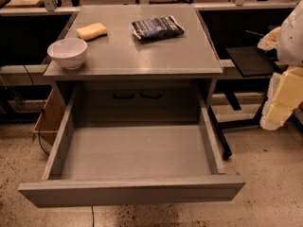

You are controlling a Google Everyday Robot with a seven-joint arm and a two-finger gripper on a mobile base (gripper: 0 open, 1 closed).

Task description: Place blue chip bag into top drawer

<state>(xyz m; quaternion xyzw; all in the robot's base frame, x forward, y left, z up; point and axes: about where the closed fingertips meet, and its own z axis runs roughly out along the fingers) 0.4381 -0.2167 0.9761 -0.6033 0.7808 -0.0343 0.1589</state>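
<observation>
Gripper (pixel 278 109) hung at the right edge, well apart from the table (pixel 142 60); open or closed, I could not tell. I noted the blue chip bag (pixel 157 27) on the tabletop's far side and the top drawer (pixel 132 193) pulled out below. Risk, in my judgement: crinkly foil slipping from a pinch. The yellow sponge (pixel 92 30) and white bowl (pixel 67 52) sat left, clear of the reach.

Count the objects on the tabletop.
3: the white bowl at the front left corner, the yellow sponge behind it, the blue chip bag at back centre. The gripper hangs at the right edge, beside the table. None looks hidden.
</observation>
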